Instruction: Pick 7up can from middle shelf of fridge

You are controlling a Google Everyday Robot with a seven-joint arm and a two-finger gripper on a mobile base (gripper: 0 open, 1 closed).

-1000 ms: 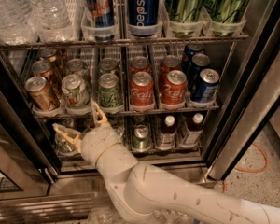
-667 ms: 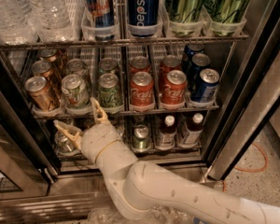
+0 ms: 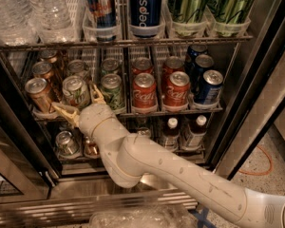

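Just one camera here, so no second view to compare against. It sits out in front of the fridge (image 3: pixel 259 75) and higher than the middle shelf (image 3: pixel 180 112), tilted down and looking straight into the racks. It's pretty near: the fridge fills nearly the whole frame, the tall cans on the upper rack (image 3: pixel 133 42) are cut off at the top edge, and only a bit of speckled floor (image 3: pixel 270 146) shows at the right. The arm (image 3: pixel 180 175) comes in from the bottom right corner, and the gripper (image 3: pixel 78 103) lands left of centre, fingers spread at the middle shelf's front edge, right by the 7up can (image 3: pixel 76 90).
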